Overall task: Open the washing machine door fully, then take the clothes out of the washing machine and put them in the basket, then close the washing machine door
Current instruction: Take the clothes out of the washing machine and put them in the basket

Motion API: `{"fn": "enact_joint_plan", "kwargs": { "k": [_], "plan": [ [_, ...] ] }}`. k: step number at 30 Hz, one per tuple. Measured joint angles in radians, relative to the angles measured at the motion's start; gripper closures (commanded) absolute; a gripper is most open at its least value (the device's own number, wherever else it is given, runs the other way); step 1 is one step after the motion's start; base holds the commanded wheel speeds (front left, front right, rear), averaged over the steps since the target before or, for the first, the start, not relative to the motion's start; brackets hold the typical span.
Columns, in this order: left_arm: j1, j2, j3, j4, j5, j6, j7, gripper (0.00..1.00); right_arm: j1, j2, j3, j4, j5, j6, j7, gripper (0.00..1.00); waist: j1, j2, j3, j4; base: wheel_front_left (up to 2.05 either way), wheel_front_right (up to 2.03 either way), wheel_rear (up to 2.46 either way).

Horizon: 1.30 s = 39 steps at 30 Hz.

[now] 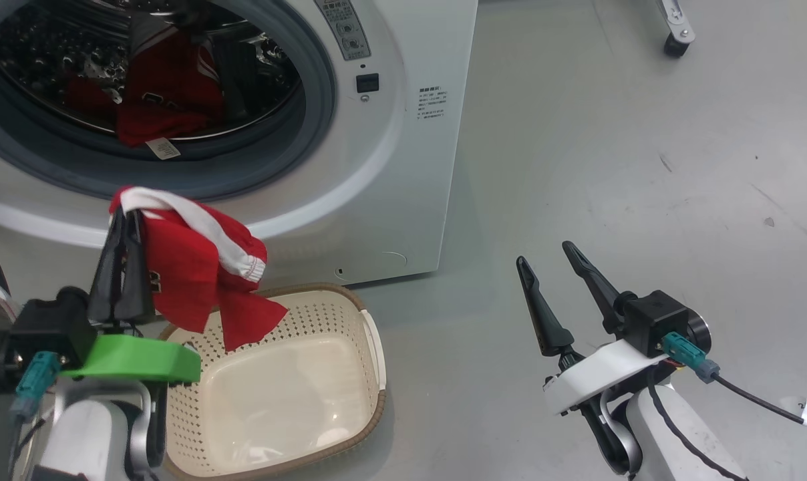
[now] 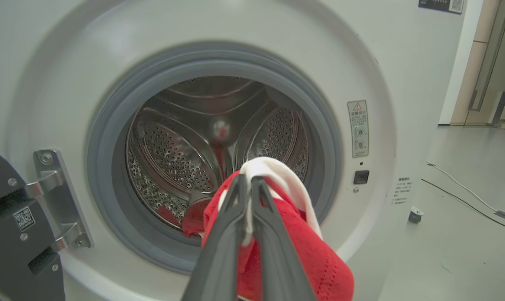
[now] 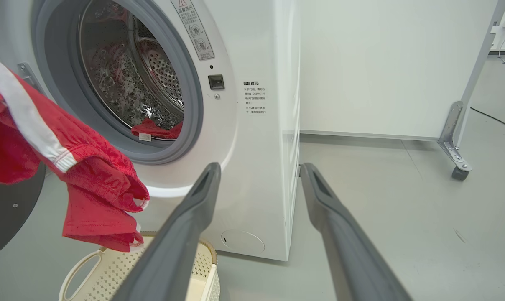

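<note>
Holds a red garment (image 1: pixel 183 267) by its white trim in the shut left gripper (image 1: pixel 126 224), above the basket's (image 1: pixel 371 337) ten o'clock rim. Risks draping outside if released here. Finds the basket empty; spots more clothes (image 1: pixel 163 107) at six o'clock in the washing machine (image 1: pixel 403 147) drum. Shows the right gripper (image 1: pixel 544 255) wide open, empty.

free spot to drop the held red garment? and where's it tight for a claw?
The basket is bare inside, below the red garment hanging from the shut left claw. The grey floor between the washing machine and the open right claw is bare too. Crowded: the drum mouth, where more red clothes lie.
</note>
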Motion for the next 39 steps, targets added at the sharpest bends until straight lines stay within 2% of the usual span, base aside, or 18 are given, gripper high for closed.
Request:
{"fn": "enact_joint_plan", "kwargs": {
  "k": [5,17,39],
  "plan": [
    [0.093,-0.023,-0.019,0.084,-0.029,0.000,0.023,1.00,-0.002,0.000,0.008,-0.016,0.000,0.004,0.000,0.00,0.0000,0.0000,0.025,-0.010,0.00,0.00,0.00],
    [0.090,-0.026,-0.054,0.284,-0.054,-0.042,0.051,1.00,-0.049,0.000,0.015,-0.061,0.006,0.004,0.000,0.00,0.0000,0.0000,0.119,-0.034,0.00,0.00,0.00],
    [-0.173,-0.006,-0.046,0.571,-0.069,-0.087,0.103,1.00,-0.175,-0.001,0.050,-0.141,0.015,-0.005,0.000,0.00,0.0001,0.0000,0.371,-0.080,0.00,0.00,0.00]
  ]
}}
